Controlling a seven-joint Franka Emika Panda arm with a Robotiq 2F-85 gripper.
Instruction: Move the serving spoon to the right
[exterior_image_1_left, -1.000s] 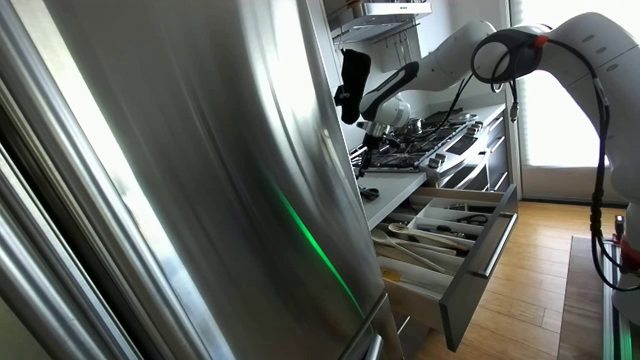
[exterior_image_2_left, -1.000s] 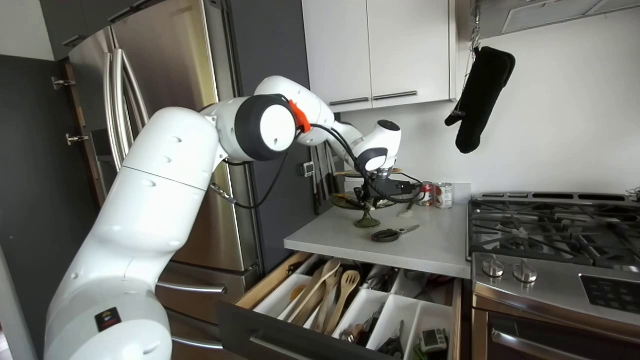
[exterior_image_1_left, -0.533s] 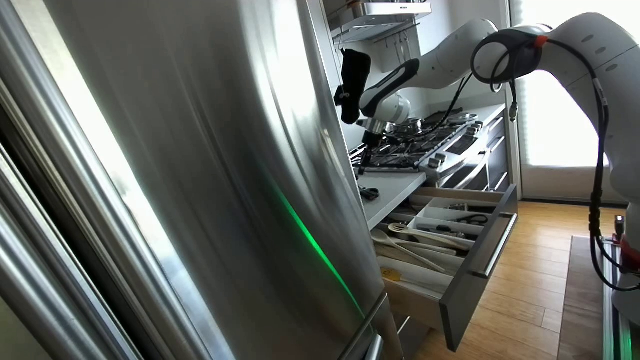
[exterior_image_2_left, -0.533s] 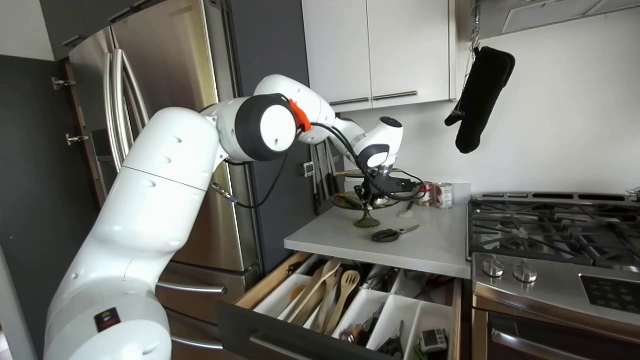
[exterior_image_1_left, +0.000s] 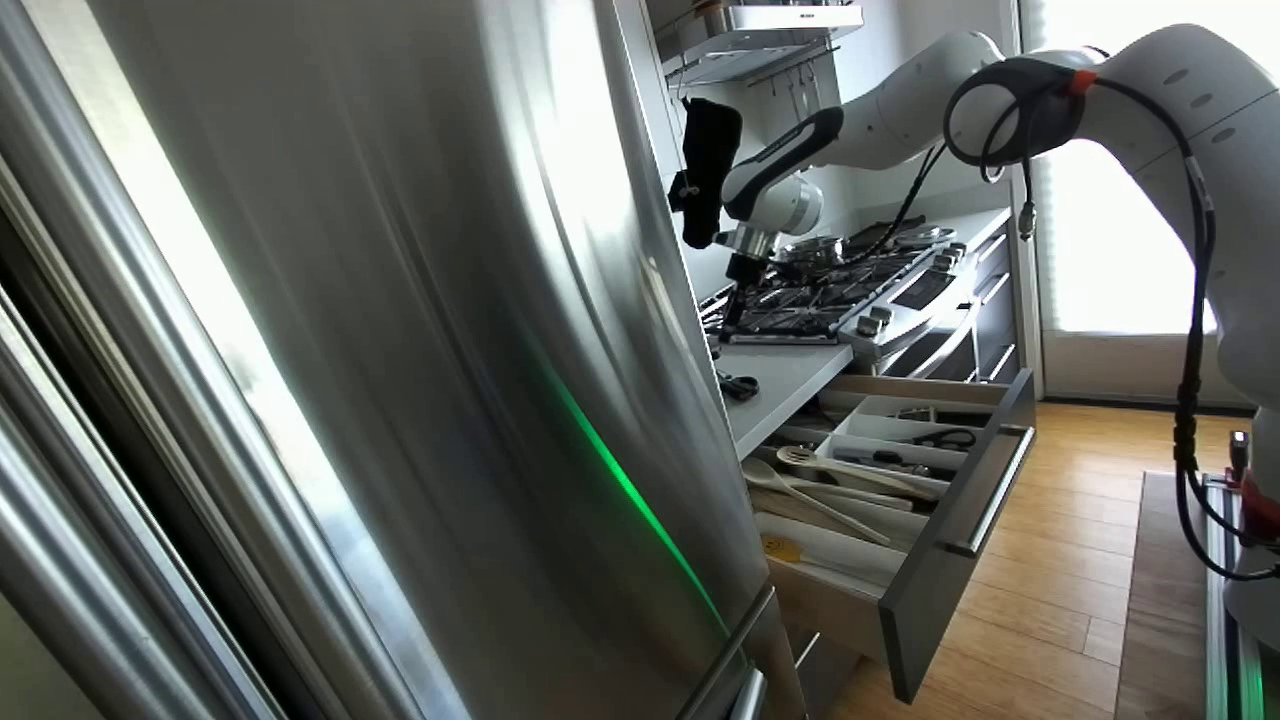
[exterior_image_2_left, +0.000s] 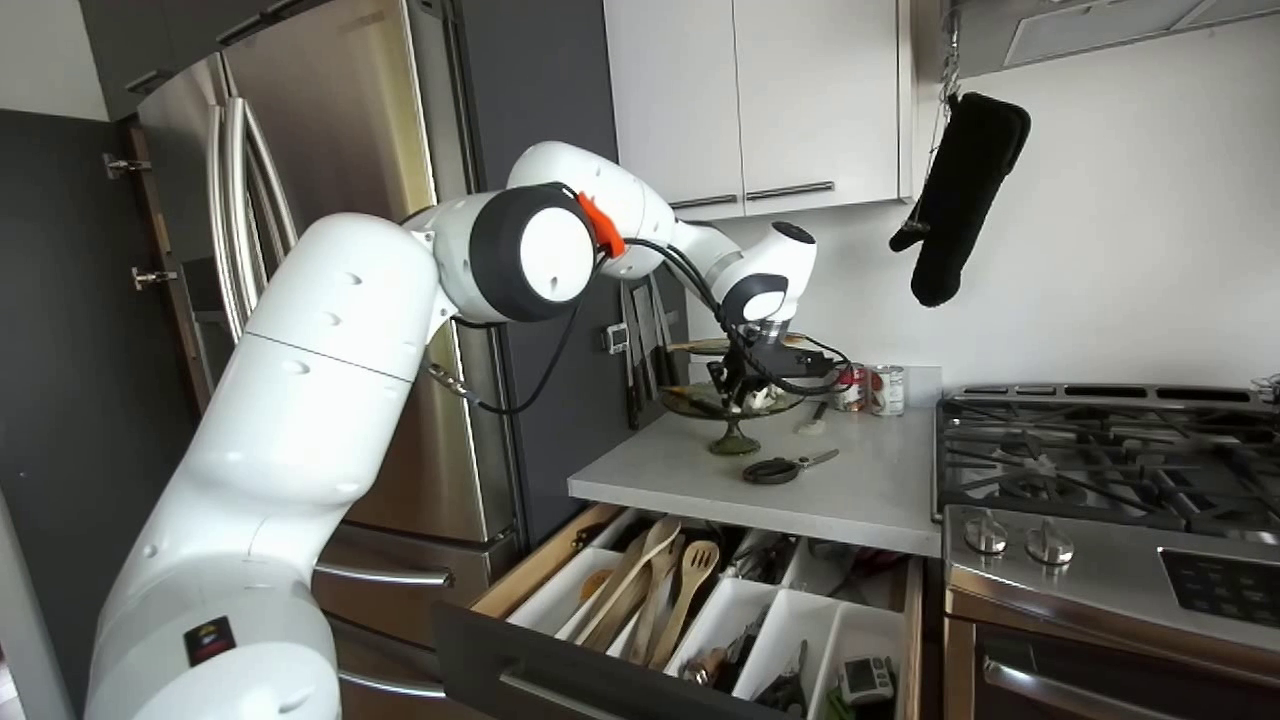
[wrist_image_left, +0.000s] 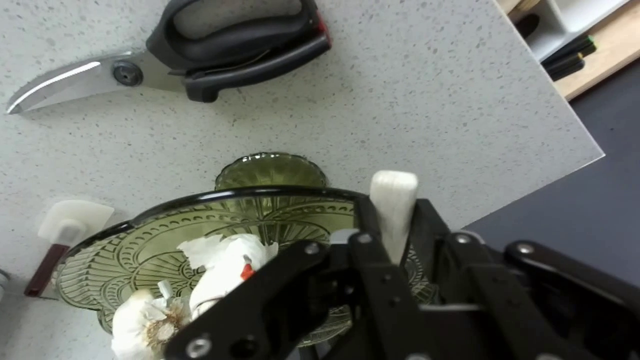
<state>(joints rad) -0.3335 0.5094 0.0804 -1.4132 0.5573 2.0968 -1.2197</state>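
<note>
**Serving spoon (wrist_image_left: 394, 200) apparently gripped at a green glass pedestal dish (wrist_image_left: 290, 227), rightward move not yet shown complete**

Wrist view: the two dark fingers (wrist_image_left: 427, 220) of the end effector (wrist_image_left: 395, 212) stand close against a pale, blunt handle (wrist_image_left: 395, 192), so it appears to be grasping it. The spoon's bowl is hidden; calling this the serving spoon is a judgement. Whether it touches the dish cannot be told. Garlic (wrist_image_left: 140, 325) lies in the dish; kitchen shears (wrist_image_left: 215, 50) and a spatula (wrist_image_left: 70, 230) lie apart on the speckled tabletop (wrist_image_left: 410, 115).

Progress: the grasp looks done. Carrying the spoon to the right, setting it down and letting go seem to remain. No target spot is marked, nor is it clear whose right is meant. An open drawer (exterior_image_2_left: 620, 680) of wooden utensils (exterior_image_2_left: 634, 570) shows in both exterior views.

Writing: no brand or word can be read. In an exterior view, two food cans (exterior_image_2_left: 887, 392) have partly red labels, too small to make out; the robot arm (exterior_image_2_left: 280, 440) wears a dark sticker (exterior_image_2_left: 208, 641) with a yellow mark. Lettering on the range hood (exterior_image_1_left: 760, 18), in an exterior view, is too tiny.
</note>
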